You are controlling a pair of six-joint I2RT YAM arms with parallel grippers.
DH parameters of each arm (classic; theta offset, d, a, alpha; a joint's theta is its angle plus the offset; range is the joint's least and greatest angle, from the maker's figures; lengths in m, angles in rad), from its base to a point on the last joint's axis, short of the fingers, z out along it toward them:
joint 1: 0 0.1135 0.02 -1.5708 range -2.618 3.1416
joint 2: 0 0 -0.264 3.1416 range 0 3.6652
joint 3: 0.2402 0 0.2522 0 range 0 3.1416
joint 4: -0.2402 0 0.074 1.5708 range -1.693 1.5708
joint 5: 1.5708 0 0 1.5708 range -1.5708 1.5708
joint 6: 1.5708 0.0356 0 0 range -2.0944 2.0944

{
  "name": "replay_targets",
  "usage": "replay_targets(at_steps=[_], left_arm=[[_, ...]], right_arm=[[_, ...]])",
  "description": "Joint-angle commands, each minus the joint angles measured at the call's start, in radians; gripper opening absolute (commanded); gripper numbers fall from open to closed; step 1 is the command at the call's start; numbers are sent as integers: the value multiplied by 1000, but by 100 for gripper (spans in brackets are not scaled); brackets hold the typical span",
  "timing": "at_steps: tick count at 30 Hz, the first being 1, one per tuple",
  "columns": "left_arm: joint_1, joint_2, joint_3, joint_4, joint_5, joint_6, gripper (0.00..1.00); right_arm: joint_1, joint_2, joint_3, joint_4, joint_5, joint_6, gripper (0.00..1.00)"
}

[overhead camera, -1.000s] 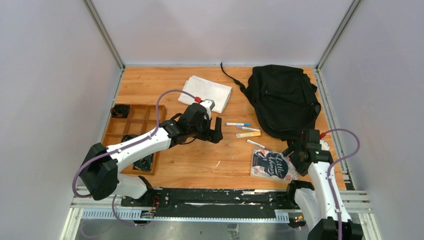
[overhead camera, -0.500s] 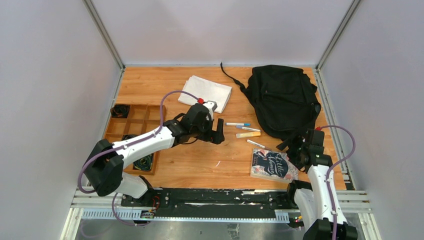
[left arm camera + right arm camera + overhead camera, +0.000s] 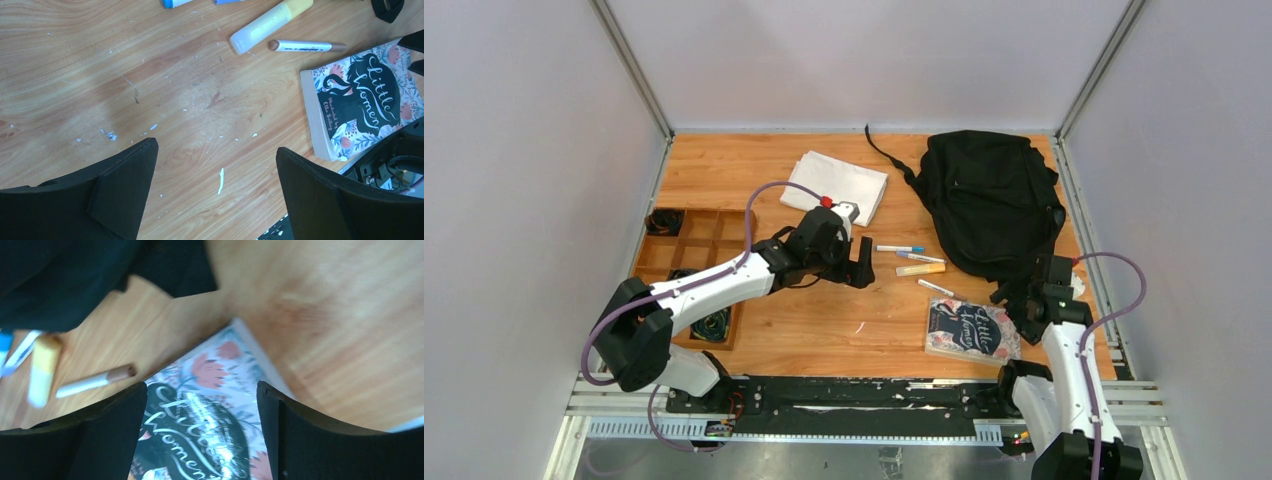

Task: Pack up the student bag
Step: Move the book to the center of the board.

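Room to move is widest mid-table: bare wood between the two arms, w/ plain grey walls closing the table on three sides. The student bag lies slumped at the far right corner, its edge close to the right rail. Left gripper hovers over scuffed, white-flecked wood, jaws wide apart & holding nothing; pens lie just right of it. Right gripper hangs above the book, jaws apart & empty. That view is blurred, so its height over the cover is hard to judge. Cover reads "Little Women". Wooden tray sits at the left edge, folded white cloth at far centre.
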Motion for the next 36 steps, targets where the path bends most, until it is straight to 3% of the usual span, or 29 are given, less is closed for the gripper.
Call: replay_targets(at_steps=[1,5,16,24,28,32,36], left_arm=[[5,-1,4,22,7,2,97],[5,0,4,24,6,6,97],[5,3,0,24,9,7,97],[5,-3,-1,19,-11,19,97],[6,-8,8,-11,-32,59,97],[14,-21,15,-57,-14,117,98],[36,-36,2,-81,18,159,98]], right_arm=[[-6,-24,39,-157,328,132,85],[-11,-17,-15,-122,330,173,85],[-19,16,-180,157,-279,5,88],[32,-65,-190,184,-484,-49,87],[157,-57,-199,213,-473,-11,87],[407,-27,-222,357,-376,127,87],[685,130,-163,534,-244,209,87]])
